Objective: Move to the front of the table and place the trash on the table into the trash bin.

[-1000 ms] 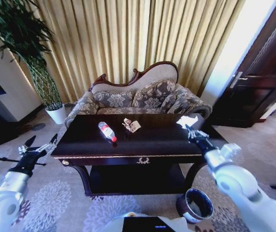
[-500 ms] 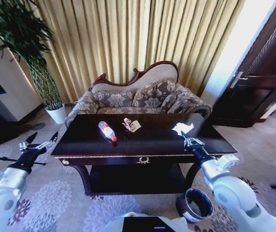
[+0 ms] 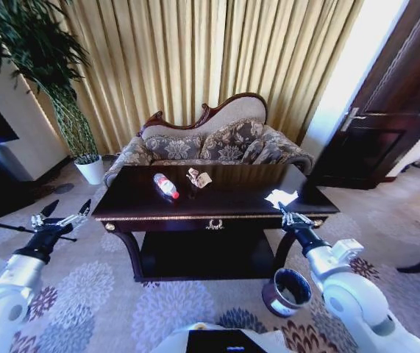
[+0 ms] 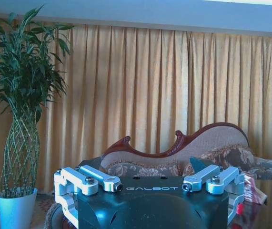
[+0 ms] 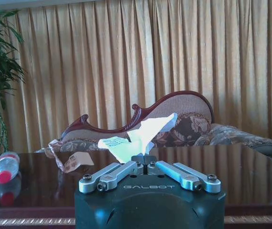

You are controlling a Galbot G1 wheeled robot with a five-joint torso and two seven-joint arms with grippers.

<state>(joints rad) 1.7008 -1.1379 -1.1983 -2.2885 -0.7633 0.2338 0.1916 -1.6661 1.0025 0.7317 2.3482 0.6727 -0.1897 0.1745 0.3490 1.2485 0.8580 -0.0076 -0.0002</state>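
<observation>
On the dark glossy table [image 3: 158,209] lie a clear bottle [image 3: 165,185] with a red cap and a crumpled tan wrapper [image 3: 198,178], both near its back middle. The right wrist view shows the same bottle [image 5: 6,168] and wrapper [image 5: 71,160]. My right gripper [image 3: 285,213] sits at the table's front right edge, its fingers closed together on the white paper piece [image 3: 281,197], which stands up from the fingertips [image 5: 144,160] as white paper [image 5: 138,136]. The round dark trash bin [image 3: 287,290] stands on the carpet just below that arm. My left gripper [image 3: 64,213] hangs open to the left of the table.
A patterned sofa [image 3: 210,143] stands behind the table against gold curtains. A tall plant in a white pot [image 3: 90,169] is at the back left, and a dark door [image 3: 386,110] at the right. Floral carpet lies open in front of the table.
The head camera has moved, so the table sits higher in the picture. My right gripper has moved slightly and come down a little, and the white paper came with it.
</observation>
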